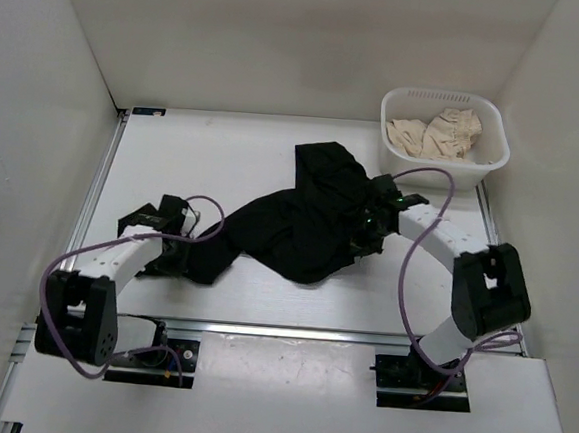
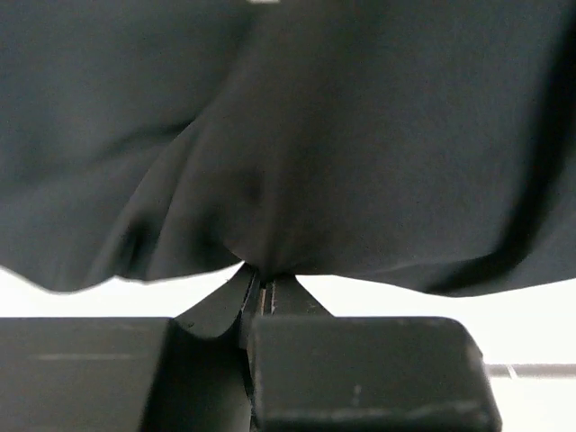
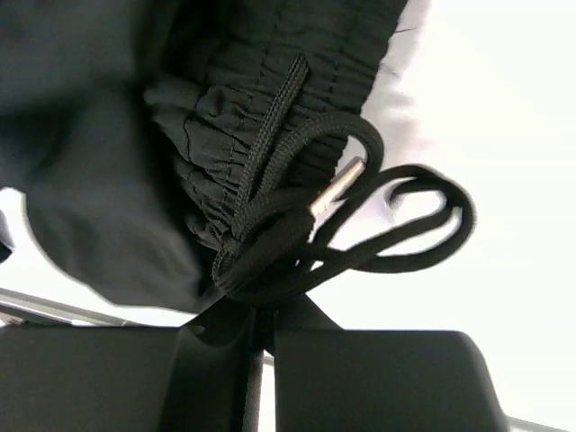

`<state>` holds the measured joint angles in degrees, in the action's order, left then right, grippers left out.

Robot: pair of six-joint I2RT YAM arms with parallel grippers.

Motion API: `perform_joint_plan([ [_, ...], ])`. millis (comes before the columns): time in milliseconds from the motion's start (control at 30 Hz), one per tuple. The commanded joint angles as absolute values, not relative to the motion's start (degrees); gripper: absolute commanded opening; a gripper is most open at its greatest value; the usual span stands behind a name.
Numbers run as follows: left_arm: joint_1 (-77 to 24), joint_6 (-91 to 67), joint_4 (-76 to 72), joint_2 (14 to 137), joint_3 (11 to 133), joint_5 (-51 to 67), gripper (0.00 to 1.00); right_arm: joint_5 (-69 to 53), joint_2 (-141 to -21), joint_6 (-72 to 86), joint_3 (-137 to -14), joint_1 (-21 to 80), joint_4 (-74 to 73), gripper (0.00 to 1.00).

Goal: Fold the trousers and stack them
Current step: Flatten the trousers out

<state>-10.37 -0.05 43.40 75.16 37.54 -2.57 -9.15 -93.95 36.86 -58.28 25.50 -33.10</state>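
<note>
Two holds to record. Found the left gripper [image 2: 263, 286] pinched tight on a fold of plain cloth at the near-left end of the trousers [image 1: 304, 223], jaws all but touching with fabric nipped between. Found the right gripper [image 3: 261, 310] likewise clamped at the right end, on the knotted drawstring [image 3: 270, 243] just below the elastic waistband [image 3: 225, 108]; cannot confirm any waistband cloth in that pinch.

Located the trousers in a crumpled, unfolded heap across the middle of the table [image 1: 224, 151], running from one gripper to the other. Noted the white basket [image 1: 444, 168] at the far right corner, just beyond the heap's right end, with a beige cloth [image 1: 436, 133] inside.

Judged the step in hand as spreading out, ahead of any fold. Expect the next move to call for lifting and drawing both ends apart evenly to flatten the legs. Flagged a risk of slipping off, or of cinching the waist, if hauling by cord alone.
</note>
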Motion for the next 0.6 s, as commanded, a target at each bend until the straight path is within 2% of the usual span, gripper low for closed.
perform_joint_plan([
  [0,-4.3,0.0,42.9,65.8,40.5,-13.4,0.14,-4.9,-82.6,32.7,-64.4,22.2,-41.6,0.0],
  [100,2.5,0.0,44.2,59.6,45.3,-17.8,0.14,-1.9,-76.7,28.5,-71.8,19.3,-49.6,0.0],
  [167,6.8,0.0,45.0,58.9,54.2,-17.0,0.14,-0.7,-74.2,26.7,-77.3,17.1,-55.7,0.0],
  [333,15.5,0.0,52.2,70.9,77.9,-11.1,0.14,2.7,-71.1,23.3,-80.1,13.4,-61.8,0.0],
  [433,14.4,0.0,54.3,80.1,87.4,-8.6,0.14,5.4,-70.3,23.3,-79.5,10.9,-62.4,0.0],
  [533,11.9,0.0,54.3,89.9,93.5,-8.0,0.14,1.9,-71.4,23.3,-78.1,8.4,-60.2,0.0],
  [567,11.3,0.0,55.2,92.5,96.3,-8.0,0.18,1.3,-72.1,23.3,-77.4,7.7,-59.5,0.0],
])
